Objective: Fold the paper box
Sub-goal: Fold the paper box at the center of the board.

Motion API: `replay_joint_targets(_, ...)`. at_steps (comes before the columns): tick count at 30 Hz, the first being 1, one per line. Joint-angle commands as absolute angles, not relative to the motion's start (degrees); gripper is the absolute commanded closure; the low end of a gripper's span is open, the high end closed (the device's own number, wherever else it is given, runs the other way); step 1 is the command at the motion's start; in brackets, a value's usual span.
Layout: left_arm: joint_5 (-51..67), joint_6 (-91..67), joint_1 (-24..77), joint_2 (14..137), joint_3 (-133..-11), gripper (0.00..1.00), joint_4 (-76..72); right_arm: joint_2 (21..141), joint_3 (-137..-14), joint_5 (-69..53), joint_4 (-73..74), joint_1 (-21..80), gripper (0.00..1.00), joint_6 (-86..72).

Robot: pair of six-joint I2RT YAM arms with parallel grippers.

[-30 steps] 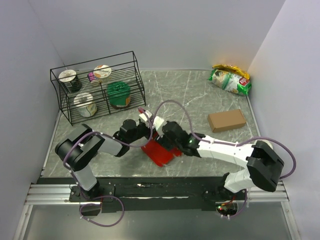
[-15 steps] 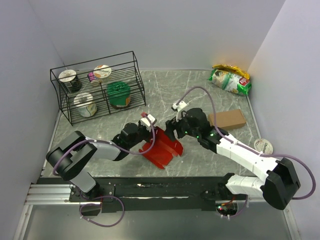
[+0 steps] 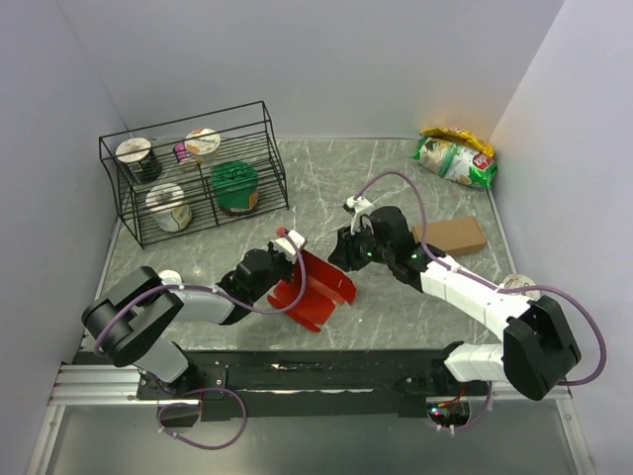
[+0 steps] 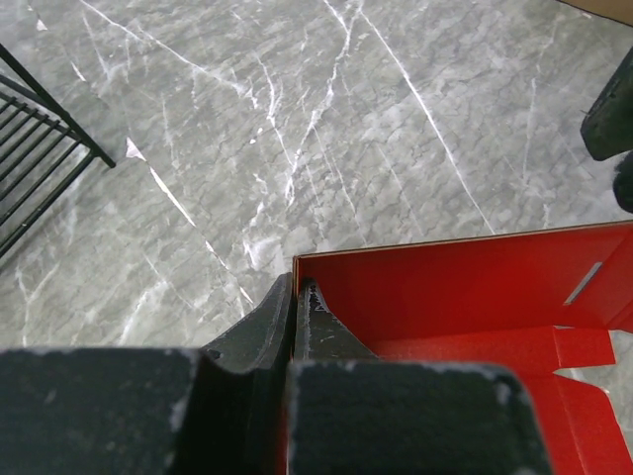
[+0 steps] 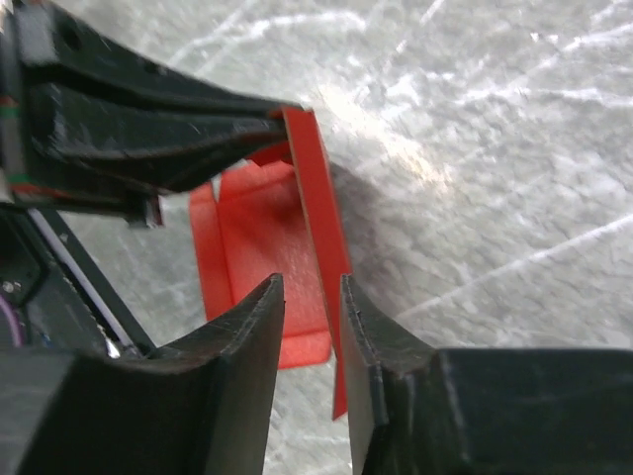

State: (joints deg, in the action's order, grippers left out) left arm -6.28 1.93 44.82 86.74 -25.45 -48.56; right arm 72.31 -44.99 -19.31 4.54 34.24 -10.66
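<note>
With the fold partly made, the paper box sits half-formed on the table between the arms, the left fingers clamped on a raised wall's corner while the right fingers, slightly parted, hover near that wall's other end, which probably needs pinching and creasing next.

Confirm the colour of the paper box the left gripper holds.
The paper box is bright red; left wrist view shows it best.

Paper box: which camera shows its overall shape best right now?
Top external: the whole paper box is visible, partly folded. Left wrist shows just one pinched wall and some flaps; right wrist shows a wall edge-on plus some floor panel.
</note>
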Motion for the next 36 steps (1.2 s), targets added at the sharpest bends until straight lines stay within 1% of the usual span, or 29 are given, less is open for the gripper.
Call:
replay_joint_targets(1, -10.45, 3.6, 45.97, 86.92, -24.96, 0.99, -51.24, 73.39, -45.0, -20.92, -3.33, 34.19, 0.66, -13.18)
replay_joint_targets(6, -11.69, 2.99, 46.76, 87.63, -24.7, 0.99, -51.85, 74.96, -43.07, -20.66, -6.5, 34.1, 0.68, -14.76)
replay_joint_targets(10, -12.74, 2.46, 47.2, 87.98, -24.26, 0.99, -52.39, 76.64, -42.28, -20.66, -8.08, 34.36, 0.72, -15.29)
replay_joint_targets(13, -13.54, 2.11, 47.46, 88.5, -24.61, 0.99, -51.94, 77.08, -41.66, -19.95, -8.61, 34.89, 0.73, -15.12)
replay_joint_targets(25, -13.45, 0.35, 47.73, 88.33, -24.44, 0.98, -51.33, 79.72, -41.48, -11.87, -6.24, 38.67, 0.75, -13.71)
replay_joint_targets(27, -13.01, -2.02, 47.72, 87.98, -24.35, 0.93, -50.89, 80.16, -41.4, -10.29, -5.89, 39.63, 0.76, -13.54)
replay_joint_targets(31, -11.78, -3.69, 47.81, 87.19, -24.87, 0.76, -49.49, 80.42, -41.22, -2.66, -5.19, 42.18, 0.78, -12.31)
replay_joint_targets(33, -10.64, -4.65, 47.81, 86.22, -25.22, 0.7, -48.35, 80.51, -40.87, -0.63, -5.71, 43.41, 0.79, -11.08)
replay_joint_targets(34, -10.2, -5.09, 47.73, 85.87, -25.83, 0.64, -47.47, 80.51, -40.87, 0.52, -5.8, 44.81, 0.79, -10.47)
replay_joint_targets(36, -8.62, -6.41, 47.72, 84.91, -26.71, 0.58, -45.8, 80.68, -40.61, 5.08, -6.33, 46.31, 0.82, -8.71)
